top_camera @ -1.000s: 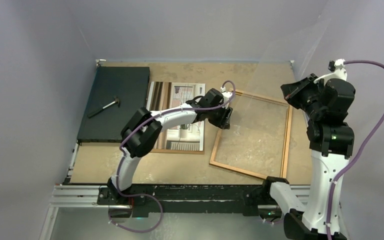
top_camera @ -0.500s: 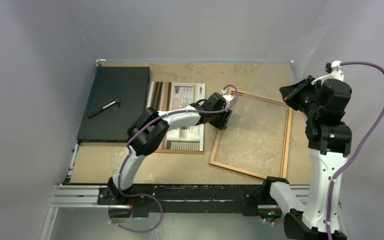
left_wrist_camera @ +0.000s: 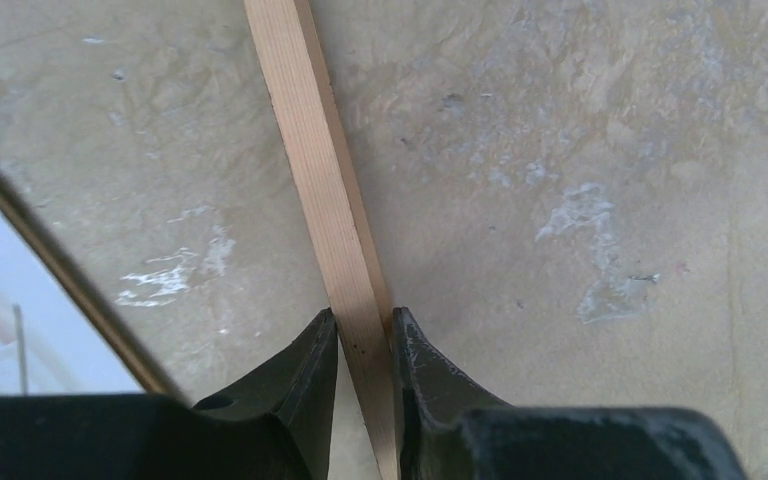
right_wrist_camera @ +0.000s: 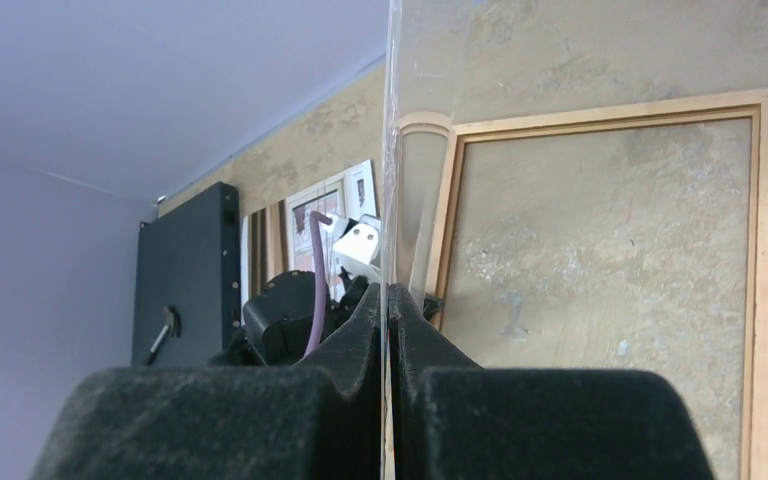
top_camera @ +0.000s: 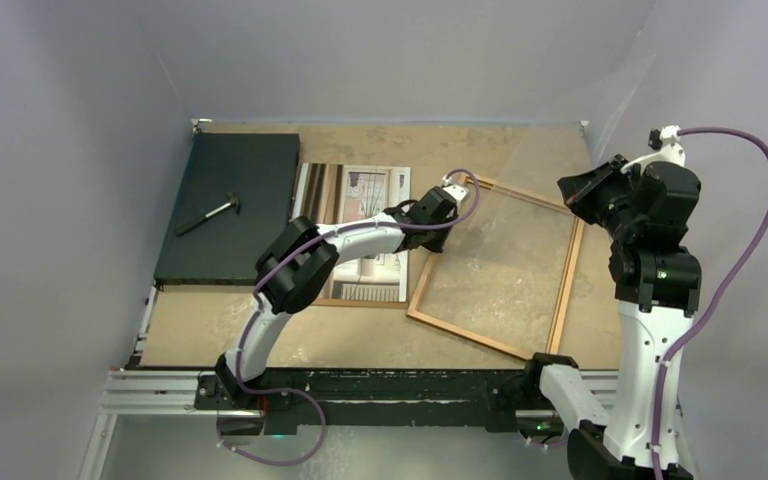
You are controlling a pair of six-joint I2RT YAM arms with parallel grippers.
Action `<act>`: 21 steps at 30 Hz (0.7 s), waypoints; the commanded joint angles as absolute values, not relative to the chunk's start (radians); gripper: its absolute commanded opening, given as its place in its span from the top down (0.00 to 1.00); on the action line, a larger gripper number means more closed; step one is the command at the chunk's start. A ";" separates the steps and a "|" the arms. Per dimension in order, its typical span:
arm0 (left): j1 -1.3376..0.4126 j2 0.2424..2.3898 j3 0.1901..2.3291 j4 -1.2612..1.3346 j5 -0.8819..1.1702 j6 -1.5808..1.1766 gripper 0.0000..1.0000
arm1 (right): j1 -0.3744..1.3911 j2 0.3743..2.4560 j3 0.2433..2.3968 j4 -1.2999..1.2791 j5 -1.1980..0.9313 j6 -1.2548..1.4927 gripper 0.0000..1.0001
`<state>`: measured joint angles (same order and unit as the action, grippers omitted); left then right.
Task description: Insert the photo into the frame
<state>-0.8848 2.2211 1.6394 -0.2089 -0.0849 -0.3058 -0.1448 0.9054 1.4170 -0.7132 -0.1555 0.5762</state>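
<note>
- While the frame (top_camera: 570, 285) lies empty on the table (top_camera: 520, 150), we judge the task barely begun: nothing sits inside it yet.
- Our right gripper (right_wrist_camera: 388, 300) is pinched tight on the glass pane (right_wrist_camera: 392, 120), holding it upright and lifted off the frame.
- The photo (top_camera: 365, 190) rests flat just left of the frame, partly under our left arm; it has yet to be lifted in.
- Our left gripper (left_wrist_camera: 362, 340) now clamps the frame's left rail. A second ago its jaws stood wider, and the frame has since slid toward the photo.
</note>
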 commanded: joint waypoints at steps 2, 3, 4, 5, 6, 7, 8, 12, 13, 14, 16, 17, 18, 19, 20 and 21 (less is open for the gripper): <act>-0.891 2.081 1.688 -0.239 -0.173 -0.188 1.00 | -0.147 0.879 1.421 -0.646 -0.164 0.593 1.00; -0.891 2.070 1.695 -0.250 -0.173 -0.187 1.00 | -0.147 0.880 1.414 -0.643 -0.169 0.597 1.00; -0.890 2.059 1.700 -0.257 -0.172 -0.188 1.00 | -0.147 0.878 1.405 -0.640 -0.174 0.600 1.00; -0.891 2.052 1.703 -0.268 -0.167 -0.192 1.00 | -0.146 0.877 1.399 -0.634 -0.177 0.602 1.00; -0.891 2.046 1.705 -0.279 -0.162 -0.202 1.00 | -0.147 0.875 1.394 -0.630 -0.181 0.604 1.00; -0.890 2.040 1.706 -0.288 -0.155 -0.209 1.00 | -0.147 0.874 1.391 -0.628 -0.184 0.605 1.00; -0.890 2.035 1.703 -0.297 -0.154 -0.217 1.00 | -0.147 0.874 1.390 -0.625 -0.187 0.605 1.00; -0.865 1.998 1.652 -0.298 -0.148 -0.232 1.00 | -0.147 0.875 1.386 -0.617 -0.202 0.609 1.00; -0.852 1.988 1.639 -0.296 -0.147 -0.230 1.00 | -0.147 0.874 1.380 -0.613 -0.209 0.612 1.00; -0.836 1.978 1.628 -0.296 -0.147 -0.230 1.00 | -0.147 0.873 1.373 -0.608 -0.218 0.615 1.00; -0.792 1.960 1.608 -0.297 -0.146 -0.230 1.00 | -0.147 0.872 1.355 -0.592 -0.243 0.625 1.00; -0.770 1.949 1.596 -0.296 -0.145 -0.230 1.00 | -0.146 0.873 1.342 -0.584 -0.253 0.630 1.00; -0.748 1.941 1.585 -0.296 -0.146 -0.229 1.00 | -0.147 0.873 1.335 -0.576 -0.262 0.634 1.00; -0.730 1.930 1.571 -0.295 -0.147 -0.227 1.00 | -0.146 0.873 1.328 -0.568 -0.273 0.638 1.00; -0.709 1.919 1.556 -0.292 -0.150 -0.225 1.00 | -0.147 0.876 1.323 -0.561 -0.282 0.640 1.00; -0.688 1.910 1.539 -0.291 -0.151 -0.223 1.00 | -0.147 0.879 1.320 -0.555 -0.295 0.645 1.00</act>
<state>-0.7788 2.0113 1.5826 -0.3107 -0.1493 -0.2363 -0.1448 0.8833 1.3277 -0.6456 -0.2298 0.6182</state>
